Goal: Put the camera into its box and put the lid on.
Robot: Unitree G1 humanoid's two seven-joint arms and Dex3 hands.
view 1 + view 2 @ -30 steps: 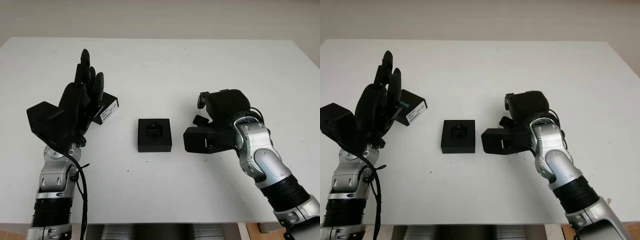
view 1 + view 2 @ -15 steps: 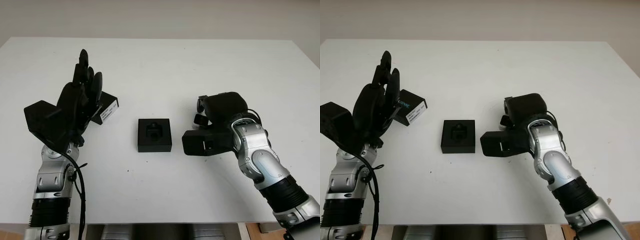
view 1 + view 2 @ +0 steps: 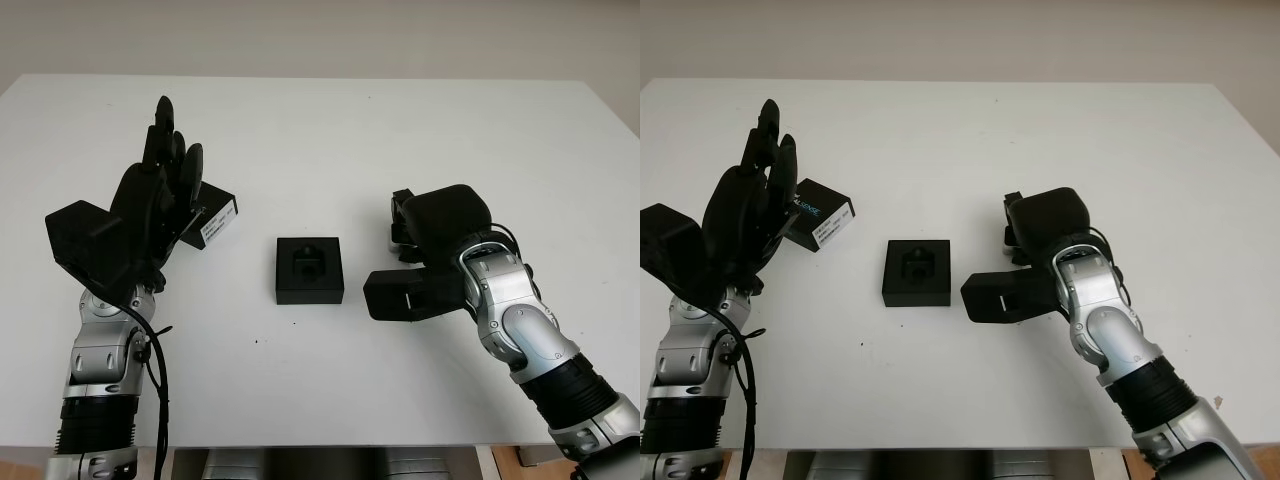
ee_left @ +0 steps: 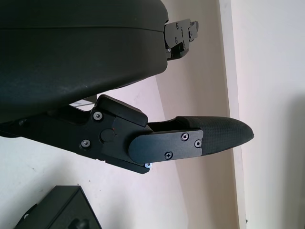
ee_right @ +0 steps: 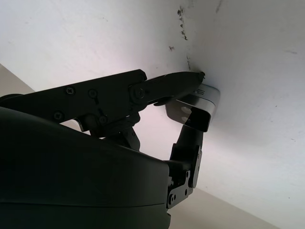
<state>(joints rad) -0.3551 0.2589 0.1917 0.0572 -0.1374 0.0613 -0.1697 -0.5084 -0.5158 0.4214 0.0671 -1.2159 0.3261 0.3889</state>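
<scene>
Left hand (image 3: 160,200) raised off the white counter (image 3: 330,130), well left of the box (image 3: 309,269), open and holding nothing, palm side turned away from the head camera. Black lid (image 3: 212,219) with a white label lying flat on the counter just behind that hand, up and left of the box, partly hidden by the hand's shell. Open black box sitting at mid-counter, square, with a dark moulded insert in its recess; whether anything lies in it cannot be told. Right hand (image 3: 430,225) low over the counter, just right of the box, fingers (image 5: 157,88) curled and pinching a small silver-and-black camera (image 5: 193,107), seen close from the right wrist, against the white surface. Wrist camera block jutting from that forearm toward the box, apart from its right edge.
</scene>
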